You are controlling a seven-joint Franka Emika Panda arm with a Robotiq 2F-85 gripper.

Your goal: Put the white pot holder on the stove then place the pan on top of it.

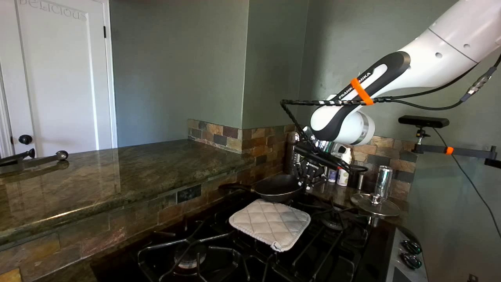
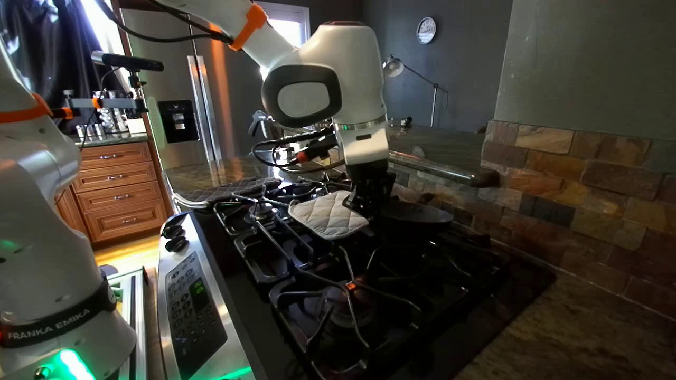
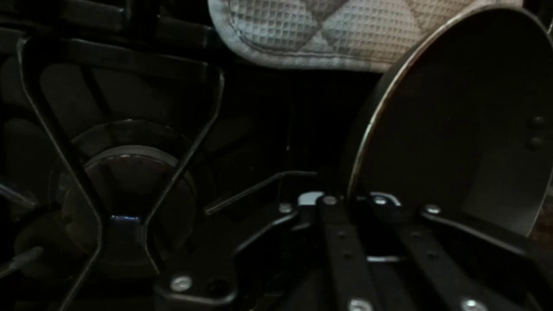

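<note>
Nearest in an exterior view, one black stove (image 1: 211, 254), two knobs (image 1: 411, 246) showing at right; on it, one white pot holder (image 1: 270, 223), diamond-quilted, round-cornered, flat; just beyond, one dark shallow pan (image 1: 278, 187), handle left, right rim pinched by one gripper (image 3: 351, 199) closed to the rim's thickness.

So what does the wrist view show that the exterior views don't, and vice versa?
Wrist only: two rivets inside the pan, and the waffle weave of the white pot holder. Exterior only: the white arm, the control knobs and, in an exterior view, the pan's handle. Shared: the pan, the white pot holder (cut off in the wrist view), the stove and the claw.
</note>
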